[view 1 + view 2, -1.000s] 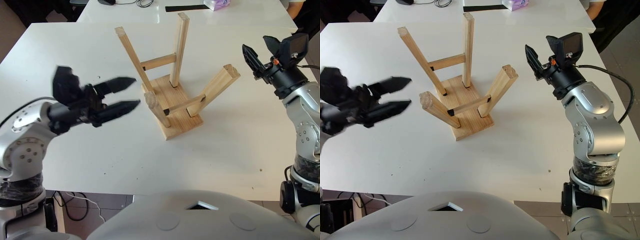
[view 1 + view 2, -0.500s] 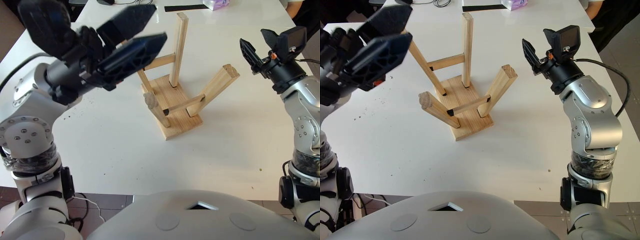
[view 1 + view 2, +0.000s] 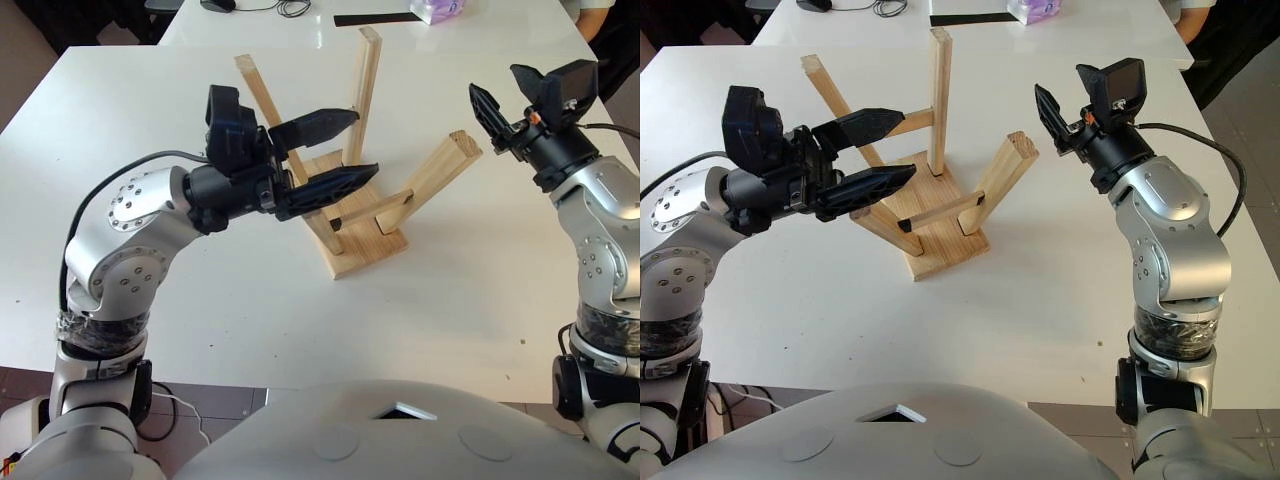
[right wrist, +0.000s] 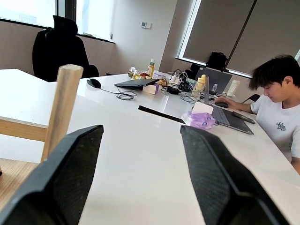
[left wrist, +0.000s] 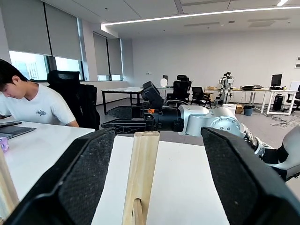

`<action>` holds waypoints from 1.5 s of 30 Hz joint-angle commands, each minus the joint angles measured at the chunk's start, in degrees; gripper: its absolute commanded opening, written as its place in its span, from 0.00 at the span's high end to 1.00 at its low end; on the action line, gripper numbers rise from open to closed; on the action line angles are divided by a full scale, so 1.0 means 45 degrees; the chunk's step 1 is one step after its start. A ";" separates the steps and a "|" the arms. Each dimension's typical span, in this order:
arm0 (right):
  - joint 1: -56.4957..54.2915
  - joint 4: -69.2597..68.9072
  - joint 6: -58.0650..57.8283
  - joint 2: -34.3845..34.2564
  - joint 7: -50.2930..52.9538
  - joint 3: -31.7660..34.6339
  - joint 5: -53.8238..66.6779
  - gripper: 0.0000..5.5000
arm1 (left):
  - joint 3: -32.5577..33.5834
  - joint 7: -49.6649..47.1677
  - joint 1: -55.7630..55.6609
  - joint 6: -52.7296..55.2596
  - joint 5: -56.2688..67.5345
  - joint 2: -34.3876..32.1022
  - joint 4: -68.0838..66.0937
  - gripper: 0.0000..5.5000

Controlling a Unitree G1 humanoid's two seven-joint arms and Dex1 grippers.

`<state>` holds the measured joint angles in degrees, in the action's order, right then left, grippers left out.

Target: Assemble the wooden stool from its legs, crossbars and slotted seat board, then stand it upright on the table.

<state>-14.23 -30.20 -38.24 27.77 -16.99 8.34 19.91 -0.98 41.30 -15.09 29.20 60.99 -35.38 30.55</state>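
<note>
Our left hand [image 3: 365, 143] hangs open; inverted stool [image 3: 355, 250] at its 3 o'clock, closest. Right hand [image 3: 495, 85] open, farther.

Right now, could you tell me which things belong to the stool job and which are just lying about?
Job: upturned stool, left gripper, right gripper, both open.
Lying about: purple pack, black strip, mouse, laptop.

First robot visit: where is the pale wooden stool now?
In the eye views, the pale wooden stool rests seat-down, legs up, at the white table's centre, beside the left arm's open jaws.
</note>
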 commanded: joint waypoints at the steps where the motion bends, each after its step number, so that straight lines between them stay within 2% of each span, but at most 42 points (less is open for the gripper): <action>1: 0.0254 -0.0270 -0.0151 -0.0103 0.0209 0.0076 -0.0103 0.45 | 0.0322 -0.0831 -0.0414 0.1263 0.1296 0.0490 -0.0870 0.39; 4: 0.0501 -0.0311 -0.0104 -0.0071 0.0305 0.0326 -0.0145 0.45 | 0.1601 -0.1700 -0.1494 0.1537 0.3625 0.0696 -0.1170 0.39; 7: 0.0704 -0.0171 -0.0027 0.0204 0.0297 0.0889 -0.0212 0.45 | 0.3252 -0.2120 -0.2183 0.1768 0.5449 0.0151 -0.1709 0.39; 10: 0.1376 -0.0012 -0.0004 0.0905 -0.0139 0.1414 -0.0468 0.45 | 0.4482 -0.1665 -0.2166 0.1719 0.4694 -0.0777 -0.2950 0.39; 13: 0.2879 0.0130 0.0081 0.2486 -0.1458 0.0749 -0.1155 0.45 | 0.4740 -0.0758 -0.1662 0.1348 0.2866 -0.1380 -0.4149 0.39; 17: 0.4990 -0.0745 0.0807 0.4240 -0.3907 -0.0633 -0.1432 0.45 | 0.3545 -0.0066 -0.1537 -0.0587 -0.1348 -0.1382 -0.6932 0.39; 20: 0.5647 -0.1473 0.1190 0.5053 -0.5478 -0.1615 -0.1337 0.45 | 0.2256 -0.0430 -0.2054 -0.2788 -0.4845 -0.0943 -0.9506 0.39; 26: 0.5324 -0.1672 0.1631 0.5109 -0.6343 -0.3002 -0.1705 0.45 | 0.0931 -0.2227 -0.4497 -0.7185 -0.9557 0.0229 -1.5987 0.39; 31: 0.4525 -0.1252 0.1745 0.4728 -0.6332 -0.3966 -0.2151 0.45 | 0.0746 -0.2855 -0.6490 -0.9644 -1.1032 0.1787 -2.0174 0.39; 35: 0.4116 -0.0868 0.1856 0.4547 -0.6396 -0.4545 -0.2448 0.45 | 0.0860 -0.2412 -0.7189 -1.0434 -1.1501 0.2845 -2.1955 0.39; 41: 0.3138 0.0086 0.2076 0.4197 -0.6640 -0.5106 -0.2787 0.45 | 0.0990 -0.0322 -0.6745 -1.0928 -1.1754 0.3373 -2.2466 0.39; 45: 0.2929 0.1297 0.2478 0.3894 -0.6492 -0.5119 -0.2992 0.45 | 0.0856 0.1925 -0.5790 -1.1336 -1.1528 0.3566 -2.1318 0.39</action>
<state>-0.56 -27.04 -28.44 45.68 -46.47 -14.64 7.40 3.38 44.66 -43.92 -20.96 8.77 -20.18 -68.68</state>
